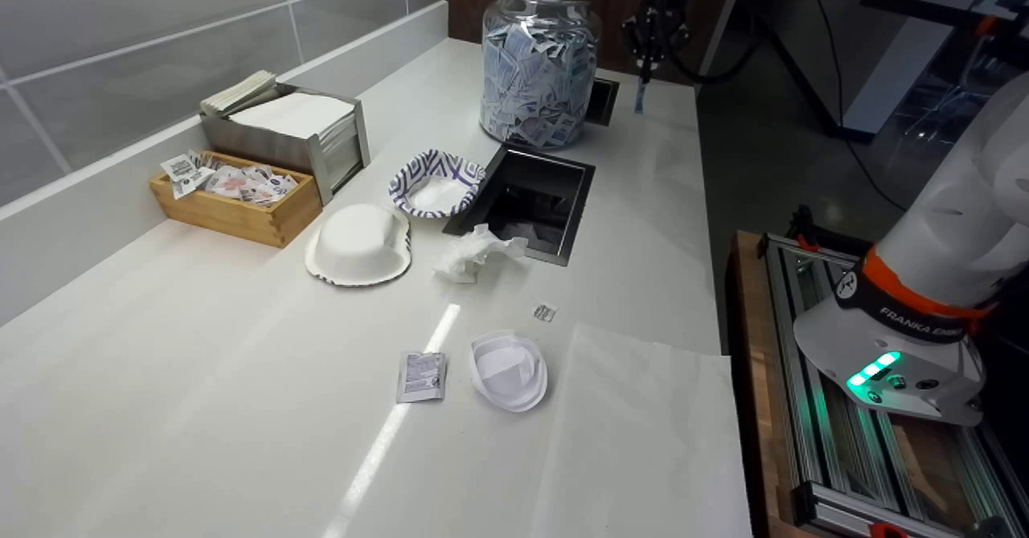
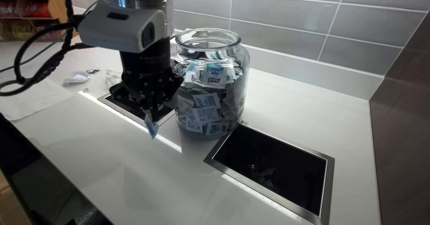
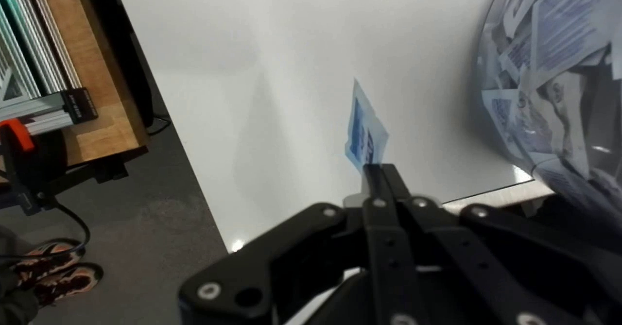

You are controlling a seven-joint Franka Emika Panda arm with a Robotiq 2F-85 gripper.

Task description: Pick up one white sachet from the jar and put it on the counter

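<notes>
The large clear glass jar [image 1: 537, 80] stands on the off-white counter [image 1: 241, 345], full of white and blue packets. It also shows in an exterior view [image 2: 215, 94] and at the right of the wrist view [image 3: 559, 62]. My gripper [image 2: 148, 110] is outside the jar, beside it, pointing down. It is shut on a white and blue sachet [image 2: 152, 126] by one end. The sachet also shows at the fingertips [image 3: 386, 168] in the wrist view [image 3: 365, 130]. It hangs over the counter [image 3: 291, 62], seemingly a little above it. The pinched end is hidden between the fingers.
Dark square recesses [image 1: 563, 236] [image 2: 268, 171] lie in the counter near the jar. A patterned bowl [image 1: 438, 184], an upturned white bowl [image 1: 359, 244], crumpled tissue [image 1: 474, 255], a wooden packet box [image 1: 241, 212] and a napkin holder [image 1: 342, 148] stand further along. A grey packet [image 1: 421, 376] lies flat.
</notes>
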